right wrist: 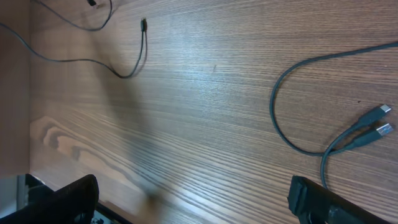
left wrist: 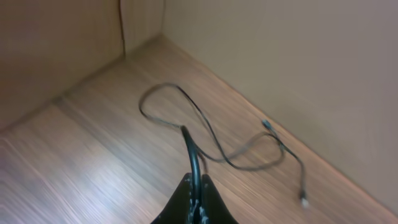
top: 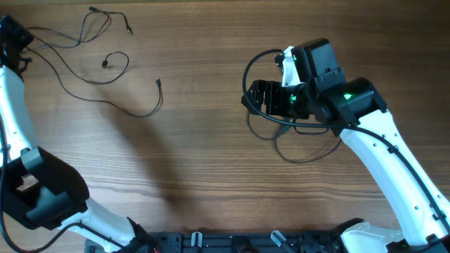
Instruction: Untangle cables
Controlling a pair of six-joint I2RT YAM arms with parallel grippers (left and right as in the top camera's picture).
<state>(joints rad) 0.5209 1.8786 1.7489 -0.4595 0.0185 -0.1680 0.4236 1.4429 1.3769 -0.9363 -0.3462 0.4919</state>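
Thin black cables lie spread over the far left of the table: one long strand (top: 77, 90) ends in a small plug (top: 158, 83), and others (top: 86, 34) loop near the back edge. My left gripper (top: 14, 42) is at the far left edge. In the left wrist view it (left wrist: 196, 183) is shut on a black cable (left wrist: 205, 127); another, with two small plug ends (left wrist: 303, 200), lies in loops on the table beyond. My right gripper (top: 252, 98) hovers open over mid-table, its fingers (right wrist: 317, 199) wide apart and holding nothing. A thicker grey cable (right wrist: 280, 127) with two USB plugs (right wrist: 379, 121) lies beside it.
A wall (left wrist: 280, 62) and a corner rise along the table's back edge in the left wrist view. The grey cable (top: 302, 158) loops under and around the right gripper. The arm bases (top: 232, 242) sit along the front edge.
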